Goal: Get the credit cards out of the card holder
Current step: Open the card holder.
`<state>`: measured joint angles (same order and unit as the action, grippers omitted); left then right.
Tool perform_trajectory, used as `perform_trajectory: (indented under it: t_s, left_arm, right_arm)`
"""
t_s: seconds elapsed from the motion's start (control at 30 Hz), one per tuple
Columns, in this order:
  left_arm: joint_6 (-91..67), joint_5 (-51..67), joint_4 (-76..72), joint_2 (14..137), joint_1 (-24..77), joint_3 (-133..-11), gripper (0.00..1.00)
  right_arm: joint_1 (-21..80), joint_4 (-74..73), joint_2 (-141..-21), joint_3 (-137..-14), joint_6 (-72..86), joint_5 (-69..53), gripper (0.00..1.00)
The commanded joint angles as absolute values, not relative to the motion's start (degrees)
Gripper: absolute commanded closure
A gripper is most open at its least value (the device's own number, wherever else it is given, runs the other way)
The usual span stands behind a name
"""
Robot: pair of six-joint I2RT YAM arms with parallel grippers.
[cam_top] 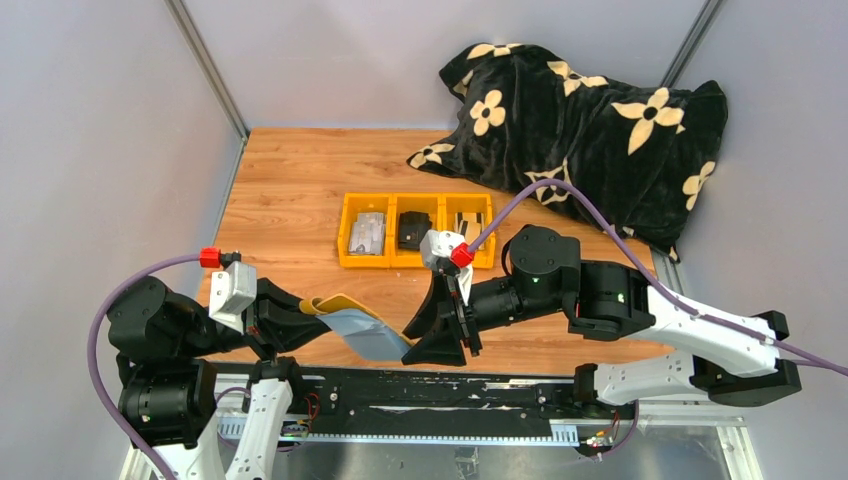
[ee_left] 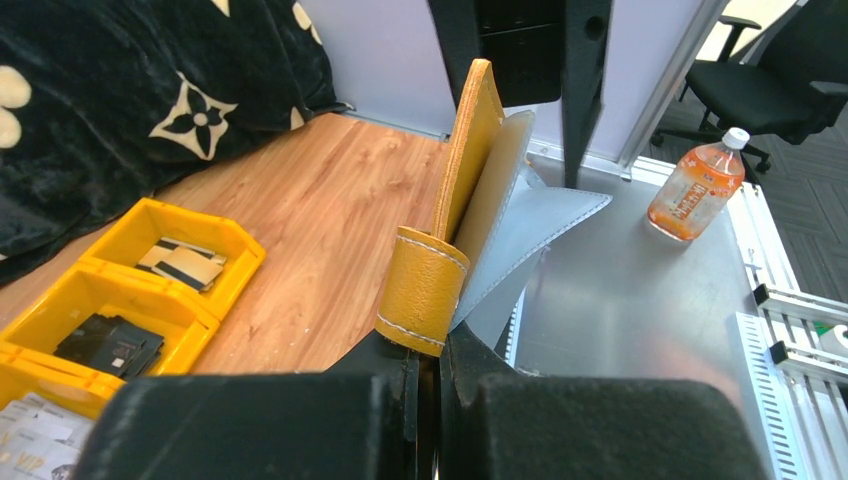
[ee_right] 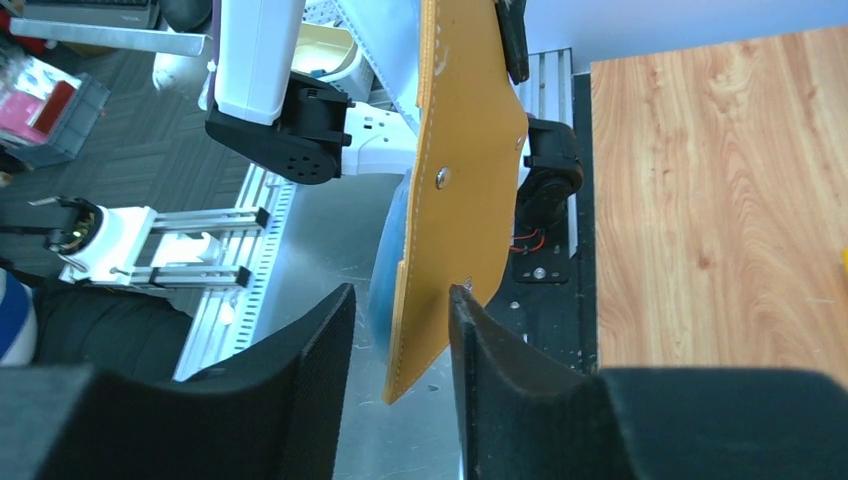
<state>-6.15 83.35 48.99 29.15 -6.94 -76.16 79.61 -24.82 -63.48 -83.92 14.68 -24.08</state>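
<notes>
We see the card holder (cam_top: 362,328) half open above the table's (cam_top: 290,200) near edge, its fold pinched by the left gripper (ee_left: 430,352). The right gripper (ee_right: 400,298) straddles its far flap, fingers spread (1 seems to touch). Credit cards (ee_left: 185,262) lie in the yellow tray (ee_left: 243,252).

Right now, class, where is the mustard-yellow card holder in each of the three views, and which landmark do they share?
Top external: card holder low centre, at the near edge of the wooden tabletop.
Left wrist: card holder centre, standing upright, opened.
Right wrist: card holder top centre, yellow outer face showing.
Shared landmark: wooden tabletop.
</notes>
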Motion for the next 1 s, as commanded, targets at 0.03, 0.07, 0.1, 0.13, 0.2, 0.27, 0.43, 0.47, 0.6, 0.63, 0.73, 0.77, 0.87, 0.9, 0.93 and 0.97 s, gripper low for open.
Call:
perform_trajectory:
  t_s: [0.03, 0.07, 0.1, 0.13, 0.2, 0.27, 0.43, 0.47, 0.6, 0.63, 0.73, 0.77, 0.87, 0.9, 0.93, 0.97]
  left_arm:
    - [-7.3, 83.4, 48.7, 29.2, -7.1, -77.0, 1.00]
    - [-7.3, 83.4, 48.7, 29.2, -7.1, -76.9, 1.00]
    - [-7.3, 83.5, 48.7, 29.2, -7.1, -77.0, 1.00]
    - [-7.4, 83.5, 48.7, 29.2, -7.1, -77.0, 1.00]
    - [-7.4, 83.6, 48.7, 29.2, -7.1, -77.1, 1.00]
    - [-7.4, 83.6, 48.8, 29.3, -7.1, -77.2, 1.00]
    - [-8.1, 83.8, 48.8, 29.3, -7.1, -77.5, 1.00]
    - [-8.3, 84.0, 48.8, 29.2, -7.1, -77.6, 1.00]
    - [-8.9, 84.5, 48.8, 29.0, -7.1, -77.9, 1.00]
    - [-9.0, 84.6, 48.8, 28.9, -7.1, -77.9, 1.00]
    - [-9.2, 84.8, 48.8, 29.0, -7.1, -77.9, 1.00]
    - [-9.2, 84.8, 48.8, 28.9, -7.1, -77.8, 1.00]
    - [-8.1, 83.6, 48.7, 28.3, -7.1, -77.2, 0.73]
    - [-7.6, 83.1, 48.7, 28.1, -7.1, -77.0, 0.42]
    - [-7.5, 81.8, 48.7, 27.9, -7.1, -76.9, 0.22]
    - [-7.7, 80.1, 48.7, 27.5, -7.1, -76.9, 0.13]
  right_arm:
    - [79.9, -23.3, -63.1, -84.6, 15.2, -25.4, 0.68]
    - [79.8, -23.1, -63.0, -84.4, 15.1, -25.9, 0.72]
    - [79.9, -23.0, -62.9, -84.3, 15.1, -26.2, 0.75]
    - [79.9, -22.9, -62.7, -84.3, 15.1, -26.4, 0.77]
    - [79.9, -23.1, -62.4, -84.1, 14.9, -27.0, 0.77]
    - [79.9, -23.8, -62.3, -84.3, 14.8, -25.5, 0.71]
    - [80.0, -28.9, -66.0, -87.2, 15.1, -14.1, 0.62]
    - [80.0, -29.6, -67.1, -87.6, 14.9, -12.5, 0.62]
    - [80.5, -27.9, -69.4, -88.1, 15.2, -9.6, 0.62]
    - [80.6, -26.8, -69.6, -88.0, 15.2, -9.3, 0.63]
    - [80.8, -23.7, -69.3, -87.5, 15.7, -8.6, 0.74]
    - [80.8, -22.7, -69.0, -87.2, 16.0, -8.5, 0.78]
    - [80.9, -20.2, -67.6, -86.1, 17.1, -7.6, 0.92]
    - [80.9, -19.4, -67.0, -85.6, 17.6, -7.2, 0.96]
    - [80.9, -18.7, -66.3, -85.0, 18.1, -6.7, 0.99]
    - [80.8, -18.4, -65.7, -84.5, 18.6, -6.0, 1.00]
